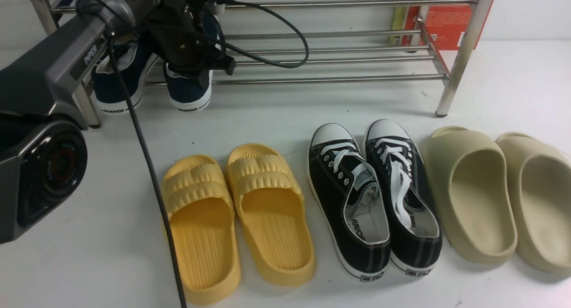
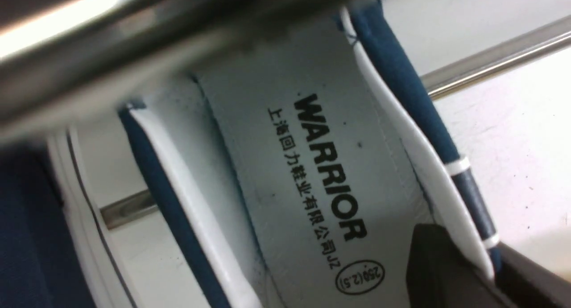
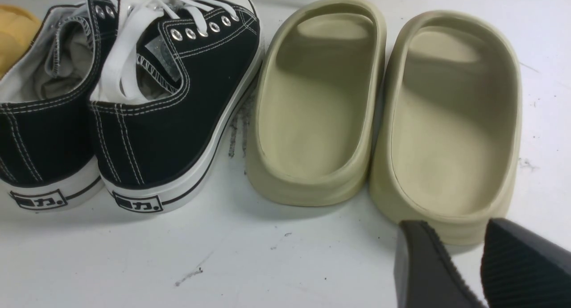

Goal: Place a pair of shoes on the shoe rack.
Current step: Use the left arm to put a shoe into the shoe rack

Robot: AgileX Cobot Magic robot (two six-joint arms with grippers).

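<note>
The pair of navy slip-on sneakers (image 1: 189,94) is at the left end of the lower tier of the steel shoe rack (image 1: 330,78), side by side, heels projecting past the front bar. Both heels carry WARRIOR lettering, partly hard to read. The insole (image 2: 312,165) of the shoe nearer the rack's middle reads "WARRIOR", "上海回力鞋业有限公司JZ" and, inside an oval, what appears to be "250(2.5)". The left gripper (image 2: 473,254) is closed on that shoe's side wall, one finger inside the opening and one outside. The right gripper (image 3: 464,241) holds nothing; a narrow gap shows at its tips (whether it is fully shut cannot be told). The black lace-up sneakers (image 1: 348,201) show part of the WARRIOR name on their insoles; their boxed heel labels are only partly legible, though "力" can be made out. A label (image 1: 90,54) on the left arm is too blurred to read with certainty. The same arm covers part of the rack and shoes, and a black cable (image 1: 149,161) crosses the front view, passing over the shoe nearer the rack's end. A blurred metal bar (image 2: 134,45) obstructs part of the left wrist view. On the white surface in front of the rack, from left to right, are yellow slides (image 1: 203,241), the lace-ups and beige clogs (image 1: 482,201). A red item (image 1: 446,25) is behind the rack's right end.
</note>
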